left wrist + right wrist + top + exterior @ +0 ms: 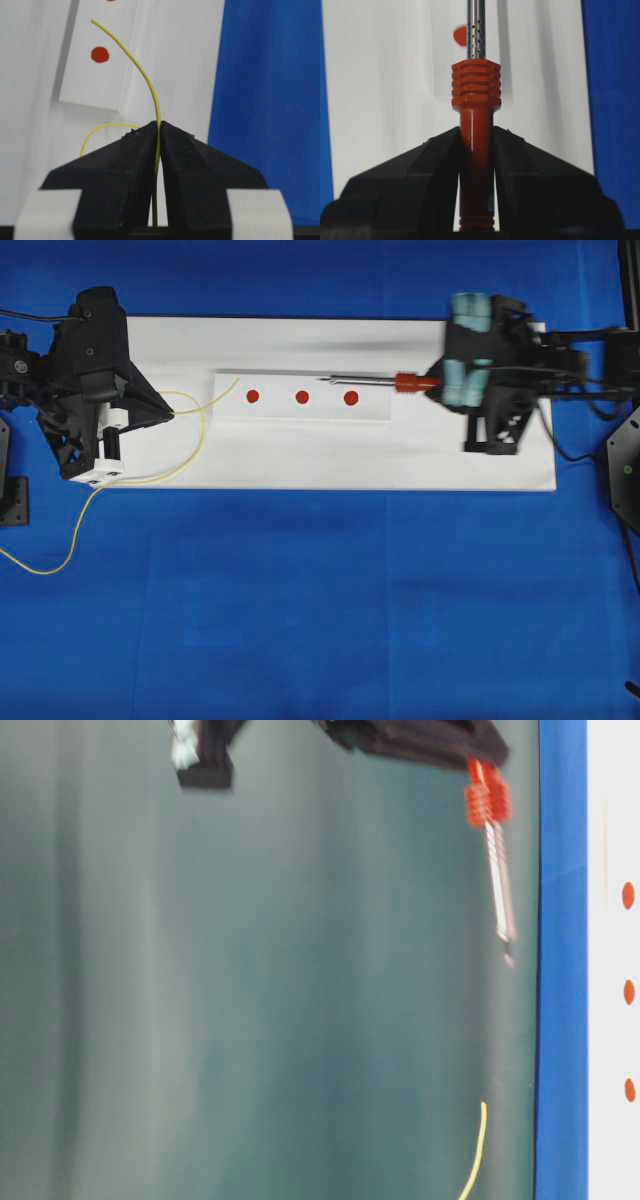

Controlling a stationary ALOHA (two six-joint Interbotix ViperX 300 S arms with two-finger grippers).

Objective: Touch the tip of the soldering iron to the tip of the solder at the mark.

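Solder is sitting pinched in left gripper, tip drooping nr strip; thin, floppy, so grip close to tip. Iron, rigid, is being clamped at handle by right gripper.

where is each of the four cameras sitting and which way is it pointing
Overhead: above, facing straight down on the white board; left gripper and right gripper show.
Table-level: low, turned sideways, facing across the board; soldering iron hangs from a gripper.
Left wrist: on the left arm, looking along shut fingers at the solder.
Right wrist: on the right arm, along fingers gripping the iron's handle.
Shared: red marks appear in all four.
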